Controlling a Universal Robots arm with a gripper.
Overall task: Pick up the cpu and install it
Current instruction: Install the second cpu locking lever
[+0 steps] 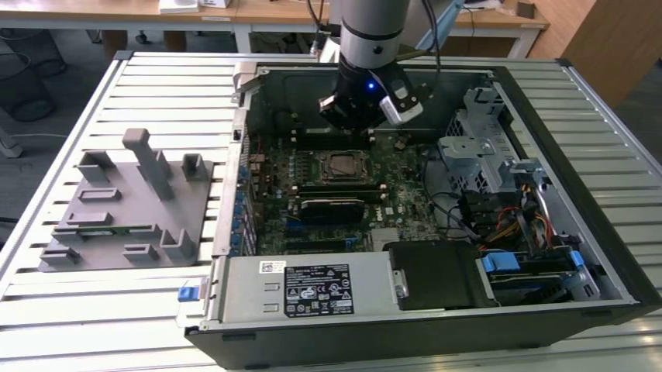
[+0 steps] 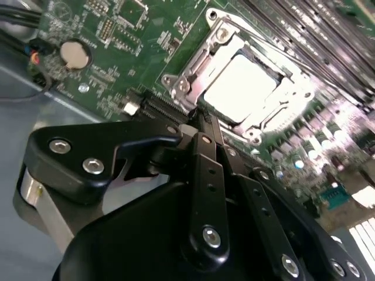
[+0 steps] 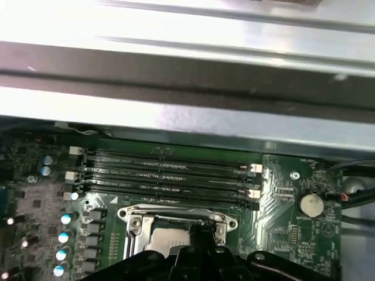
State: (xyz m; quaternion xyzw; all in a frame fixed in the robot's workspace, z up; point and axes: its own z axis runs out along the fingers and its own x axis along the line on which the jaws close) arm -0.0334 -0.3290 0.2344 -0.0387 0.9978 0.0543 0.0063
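Note:
The cpu [image 1: 342,165] lies flat in the metal socket frame on the green motherboard [image 1: 398,167] inside the open computer case. Its silver lid shines in the second wrist view [image 2: 240,88] and peeks out behind the fingers in the first wrist view [image 3: 161,241]. My gripper [image 1: 357,120] hangs above the board, just behind the socket in the exterior view. Its black fingers [image 2: 205,170] meet at the tips, shut with nothing between them, a little short of the socket's edge. The gripper [image 2: 198,120] does not touch the cpu.
A grey fixture plate [image 1: 124,209] with upright blocks lies on the slatted table at the exterior view's left. Inside the case are a power supply [image 1: 310,287], a black block [image 1: 439,275], a drive cage [image 1: 476,147], memory slots [image 3: 170,170] and a coin battery [image 3: 310,203].

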